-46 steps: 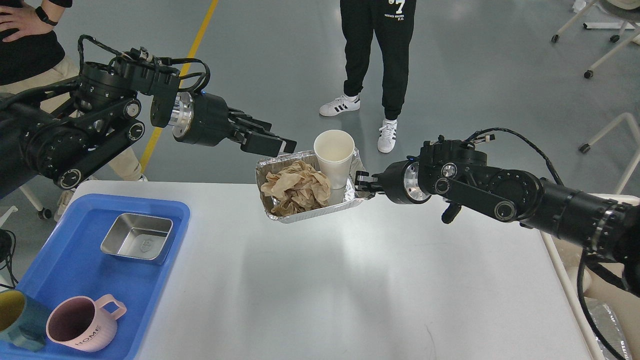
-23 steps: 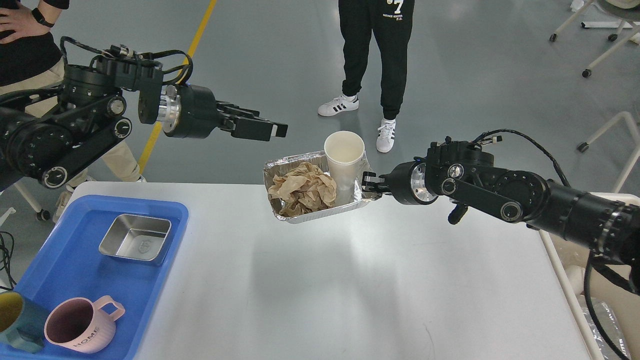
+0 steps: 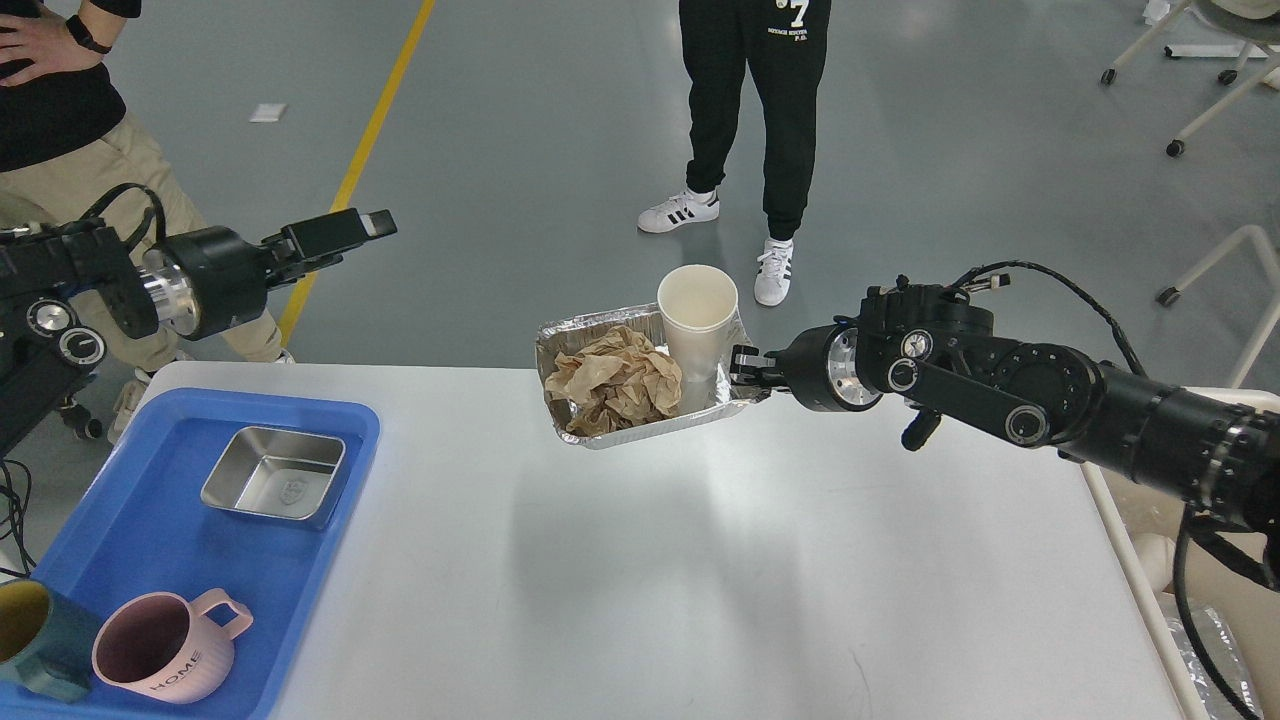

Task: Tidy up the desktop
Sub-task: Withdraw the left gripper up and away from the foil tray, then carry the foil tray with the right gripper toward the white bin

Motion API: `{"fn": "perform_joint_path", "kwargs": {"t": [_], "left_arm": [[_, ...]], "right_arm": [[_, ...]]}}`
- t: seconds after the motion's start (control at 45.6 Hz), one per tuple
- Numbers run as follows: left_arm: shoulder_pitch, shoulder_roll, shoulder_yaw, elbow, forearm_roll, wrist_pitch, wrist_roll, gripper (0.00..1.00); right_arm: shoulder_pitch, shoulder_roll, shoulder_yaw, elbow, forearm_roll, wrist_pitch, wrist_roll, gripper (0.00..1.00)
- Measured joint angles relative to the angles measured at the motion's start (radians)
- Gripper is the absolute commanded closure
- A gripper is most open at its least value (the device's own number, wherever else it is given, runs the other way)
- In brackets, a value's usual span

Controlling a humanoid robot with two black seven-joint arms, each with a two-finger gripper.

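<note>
Below right jaws (image 3: 745, 372) clamping foil tray (image 3: 640, 436), desktop (image 3: 700, 580); left jaws' (image 3: 345, 228) state unclear.

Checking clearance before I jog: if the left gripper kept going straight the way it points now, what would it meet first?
Nothing close, as far as this view shows: the left gripper points up and right over bare floor, toward the standing person's legs. Depth is unclear.
</note>
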Motion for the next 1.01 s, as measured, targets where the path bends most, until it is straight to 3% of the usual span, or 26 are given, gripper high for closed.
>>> {"fn": "perform_joint_path", "kwargs": {"t": [0.197, 0.373, 0.724, 1.009], "left_arm": [[0.093, 0.019, -0.092, 0.017, -0.059, 0.001, -0.025, 0.03], [0.178, 0.052, -0.109, 0.036, -0.322, -0.016, -0.051, 0.03], [0.263, 0.071, -0.206, 0.049, -0.843, 0.009, 0.102, 0.02], [0.327, 0.029, -0.299, 0.097, -1.043, -0.012, 0.115, 0.02]], "right_arm": [[-0.003, -0.011, -0.001, -0.001, 0.000, 0.000, 0.000, 1.00], [-0.003, -0.012, -0.002, 0.000, 0.000, 0.000, 0.000, 1.00], [-0.003, -0.028, 0.000, 0.004, 0.000, -0.001, 0.000, 1.00], [-0.013, -0.065, 0.013, 0.004, 0.002, -0.002, 0.000, 1.00]]}}
